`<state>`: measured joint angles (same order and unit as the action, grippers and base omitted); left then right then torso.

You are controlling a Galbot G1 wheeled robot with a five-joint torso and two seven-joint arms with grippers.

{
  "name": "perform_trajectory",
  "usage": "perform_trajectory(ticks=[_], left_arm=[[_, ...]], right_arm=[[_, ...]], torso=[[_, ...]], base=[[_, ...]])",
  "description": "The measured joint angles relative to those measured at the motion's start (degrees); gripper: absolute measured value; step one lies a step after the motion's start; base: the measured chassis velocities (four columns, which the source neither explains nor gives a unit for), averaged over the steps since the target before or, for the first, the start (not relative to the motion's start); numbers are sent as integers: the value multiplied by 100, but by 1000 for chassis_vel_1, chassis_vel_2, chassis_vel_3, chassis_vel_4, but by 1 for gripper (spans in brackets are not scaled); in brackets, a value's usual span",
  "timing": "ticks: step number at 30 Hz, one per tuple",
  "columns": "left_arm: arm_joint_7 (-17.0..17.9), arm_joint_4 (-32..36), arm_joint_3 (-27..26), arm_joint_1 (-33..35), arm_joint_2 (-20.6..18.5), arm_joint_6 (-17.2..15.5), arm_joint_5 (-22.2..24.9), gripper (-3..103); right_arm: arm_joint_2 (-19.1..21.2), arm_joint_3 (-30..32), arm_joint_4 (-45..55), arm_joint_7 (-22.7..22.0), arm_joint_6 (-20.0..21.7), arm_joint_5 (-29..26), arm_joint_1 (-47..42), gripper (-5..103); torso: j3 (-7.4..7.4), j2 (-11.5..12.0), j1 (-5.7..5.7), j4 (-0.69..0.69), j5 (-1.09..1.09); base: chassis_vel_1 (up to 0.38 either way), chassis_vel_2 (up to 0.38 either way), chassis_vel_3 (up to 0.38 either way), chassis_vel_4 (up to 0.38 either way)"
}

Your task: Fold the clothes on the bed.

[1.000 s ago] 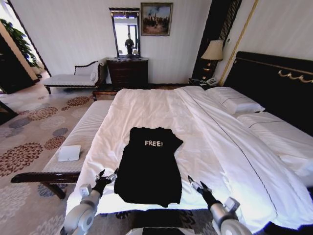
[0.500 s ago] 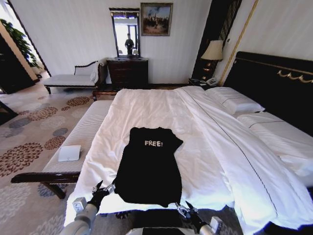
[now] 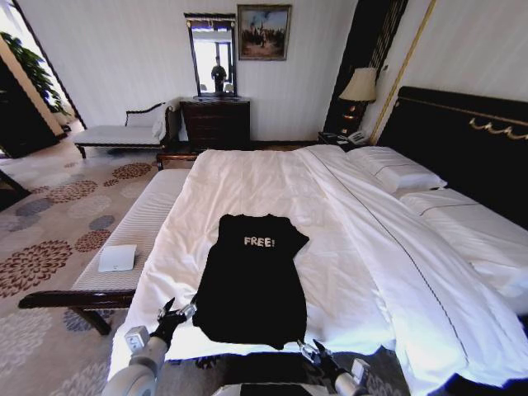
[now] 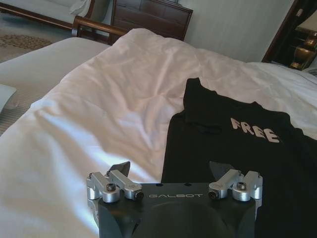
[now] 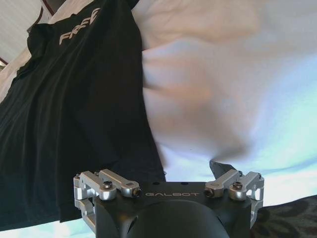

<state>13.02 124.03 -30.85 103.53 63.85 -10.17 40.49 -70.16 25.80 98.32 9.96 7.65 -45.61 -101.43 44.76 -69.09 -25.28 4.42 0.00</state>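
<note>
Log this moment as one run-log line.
black T-shirt: flat on bed, not folded | left gripper: open, at shirt's near-left corner | right gripper: open, at near-right hem | grasp: none

One T-shirt (image 3: pixel 249 280), two pillows (image 3: pixel 396 172).

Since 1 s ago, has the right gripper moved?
Yes. The right gripper has pulled back toward the robot and inward, from beside the T-shirt hem to below the bed edge.
</note>
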Motion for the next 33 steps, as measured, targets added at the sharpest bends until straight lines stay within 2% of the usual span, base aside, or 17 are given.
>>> perform_trajectory(ticks=[4, 8, 10, 13, 15, 19, 20, 22, 23, 24, 26, 27, 28, 31, 33], left_arm=[[38, 8, -29, 40, 10, -29, -73, 89], [50, 46, -131, 123, 2, -47, -37, 89], [49, 59, -157, 134, -8, -54, -5, 89], [49, 49, -227, 146, -34, -61, 92, 89], [48, 37, -231, 147, -34, -66, 115, 89], [42, -57, -193, 280, -1, -108, 310, 89], [42, -57, -193, 280, -1, -108, 310, 89], [16, -86, -166, 439, 16, -108, 376, 89], [-8, -93, -163, 520, 20, -107, 406, 89], [-31, -99, -162, 606, 21, -100, 439, 89], [-35, -100, -161, 623, 22, -98, 445, 89], [-64, -108, -153, 745, 17, -75, 483, 89], [-80, -122, -144, 868, 5, -37, 519, 89], [-115, -159, -148, 1014, -9, 10, 551, 91], [-186, -229, -209, 1147, -16, 60, 524, 88]], right_arm=[[-29, -68, 24, -8, -1, 2, 16, 93], [-93, -150, 0, -44, 18, -7, 112, 71], [-99, -155, 0, -47, 21, -8, 114, 71], [-111, -161, 50, -54, 24, -8, 74, 54], [-113, -161, 63, -56, 25, -9, 61, 54], [-125, -154, 119, -70, 26, 14, -9, 33], [-125, -154, 119, -70, 26, 14, -9, 33], [-124, -138, 149, -69, 29, 14, -23, 22], [-122, -128, 164, -70, 30, 13, -27, 22], [-119, -116, 176, -69, 32, 9, -27, 17], [-119, -115, 177, -70, 33, 8, -27, 17], [-117, -98, 183, -77, 36, 1, -27, 6], [-116, -83, 183, -92, 39, 0, -26, 3], [-122, -71, 183, -115, 41, 5, -29, 1], [-136, -57, 183, -132, 45, 18, -45, 0]], torso=[[0, 0, 1, 0, -1], [0, 0, 0, -1, 0], [0, 0, 0, 0, 0], [0, 0, 0, 0, 0], [0, 0, 0, 0, 0], [0, 0, 0, 0, -1], [0, 0, 0, 0, -1], [0, 0, 0, 0, 0], [0, 0, 0, 0, 0], [0, 0, 1, 0, 0], [0, 0, 1, 0, 0], [0, 0, 0, 0, 0], [0, -1, 0, 0, 0], [0, 0, 0, 0, 0], [0, 0, 1, -1, 0]], base=[[0, 0, 0, 0], [0, 0, 0, 0], [0, 0, 0, 0], [0, 0, 0, 0], [0, 0, 0, 0], [0, 0, 0, 0], [0, 0, 0, 0], [0, 0, 0, 0], [0, 0, 0, 0], [0, 0, 0, 0], [0, 0, 0, 0], [0, 0, 0, 0], [0, 0, 0, 0], [0, 0, 0, 0], [0, 0, 0, 0]])
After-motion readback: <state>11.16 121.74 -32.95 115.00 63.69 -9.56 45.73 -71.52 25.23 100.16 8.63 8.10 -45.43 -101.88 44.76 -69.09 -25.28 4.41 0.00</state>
